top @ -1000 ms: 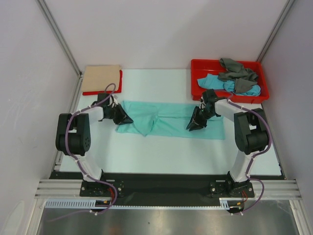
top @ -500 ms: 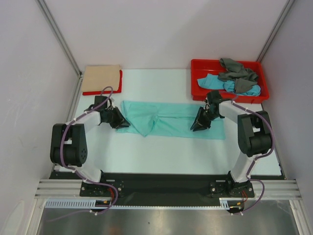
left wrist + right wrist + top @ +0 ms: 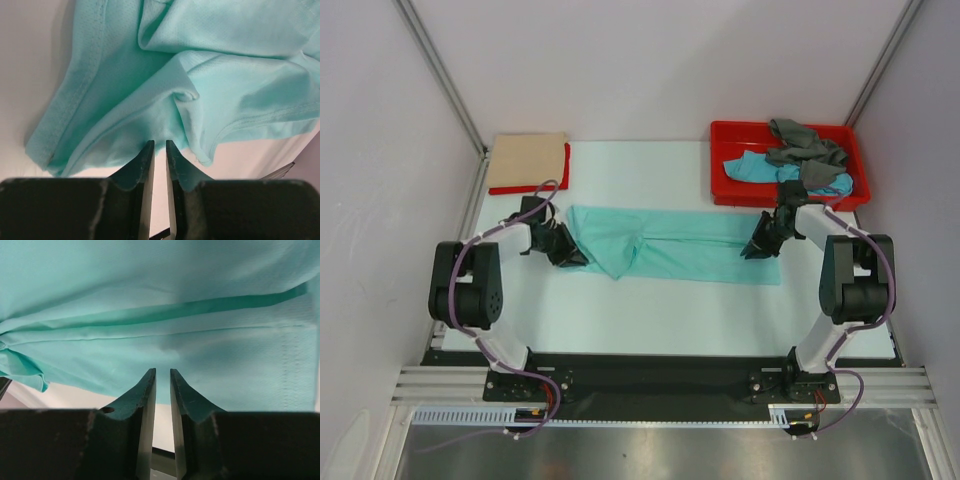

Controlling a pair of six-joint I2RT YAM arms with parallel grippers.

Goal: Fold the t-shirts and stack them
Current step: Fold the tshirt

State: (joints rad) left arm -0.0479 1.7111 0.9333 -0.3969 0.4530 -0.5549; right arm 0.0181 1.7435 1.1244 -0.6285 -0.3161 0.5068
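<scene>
A mint-green t-shirt (image 3: 680, 245) lies spread lengthwise across the middle of the table, with a fold hanging at its lower left. My left gripper (image 3: 570, 255) sits low at the shirt's left end. In the left wrist view its tips (image 3: 160, 145) meet the crumpled hem (image 3: 165, 100) with a narrow empty gap between the jaws. My right gripper (image 3: 758, 248) rests over the shirt's right end. Its tips (image 3: 162, 372) hover above smooth cloth (image 3: 165, 305), a slim gap between them and nothing gripped.
A folded beige t-shirt (image 3: 527, 158) lies on a red one (image 3: 535, 187) at the back left. A red plastic tray (image 3: 720, 160) at the back right holds a turquoise-blue t-shirt (image 3: 760, 168) and a grey one (image 3: 805, 145). Grey walls enclose the table.
My right gripper has slid right along the mint-green shirt to its right end. My left gripper has shifted slightly toward the front at the shirt's left end. The shirt lies as before.
</scene>
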